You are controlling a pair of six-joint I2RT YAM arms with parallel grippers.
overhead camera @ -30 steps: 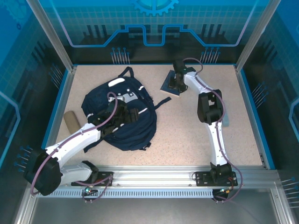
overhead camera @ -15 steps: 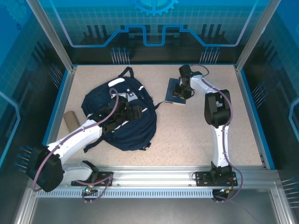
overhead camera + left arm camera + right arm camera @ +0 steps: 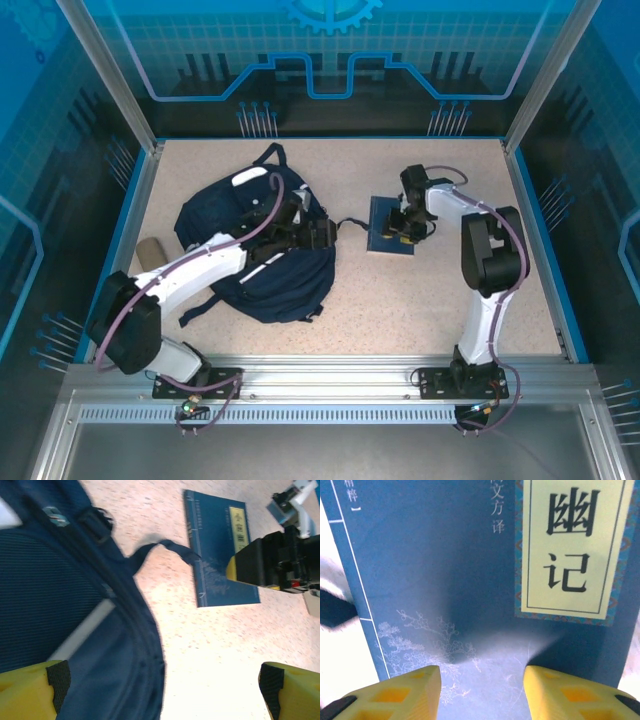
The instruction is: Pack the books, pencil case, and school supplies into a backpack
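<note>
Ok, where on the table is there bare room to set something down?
Bare tabletop lies nearer than the book, between the backpack and the right arm, and along the far edge. Crowded on the left: backpack and pencil case.

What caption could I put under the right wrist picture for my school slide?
The right gripper, jaws apart, close over a navy book with a yellow label.

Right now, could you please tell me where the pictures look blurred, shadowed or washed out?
Left wrist view: the backpack is smeared along its edge, the table glares white, the book is readable. Right wrist view: the yellow label is crisp, a soft shadow darkens the book's middle. Top external view: evenly lit, sharp.
</note>
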